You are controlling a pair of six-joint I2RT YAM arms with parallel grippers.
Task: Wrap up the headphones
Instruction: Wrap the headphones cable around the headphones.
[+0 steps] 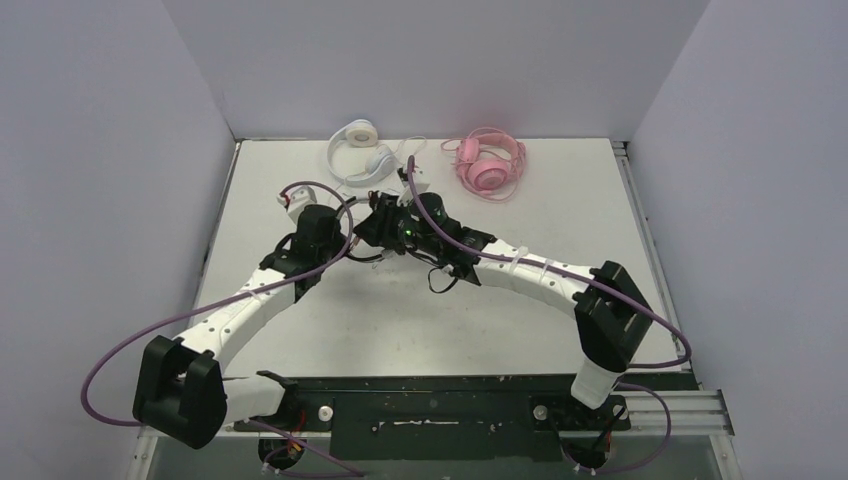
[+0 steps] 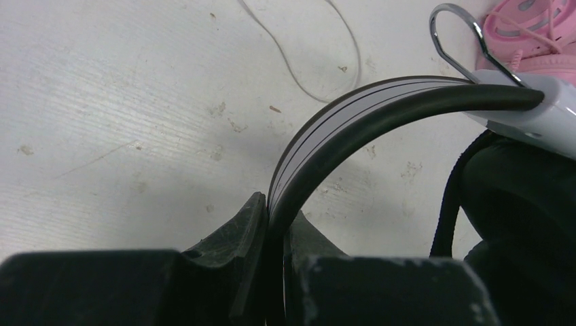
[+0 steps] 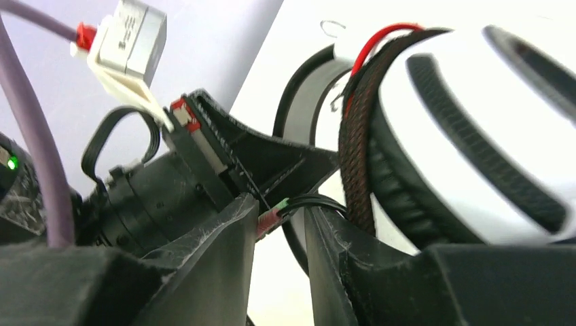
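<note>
The black-and-white headphones [image 1: 392, 222] are held up by my left gripper at mid-table. My left gripper [image 2: 275, 217] is shut on their black-and-grey headband [image 2: 353, 115]; the white yoke [image 2: 543, 112] and a black ear cushion [image 2: 523, 204] show to the right. My right gripper [image 3: 278, 216] is open around the pink and green plugs [image 3: 272, 216] of their thin black cable at its fingertips, next to the white ear cup [image 3: 475, 136]. A loop of my own black cable [image 1: 440, 280] hangs under the right wrist. The white headphones [image 1: 362, 150] and the pink headphones [image 1: 490, 165] lie at the back.
The white table [image 1: 400, 330] has walls on the left, back and right. A thin white cord [image 2: 299, 68] lies on the surface beyond the headband. The pink headset also shows in the left wrist view [image 2: 536, 34]. The left wrist's camera mount [image 3: 129, 41] is close to my right fingers.
</note>
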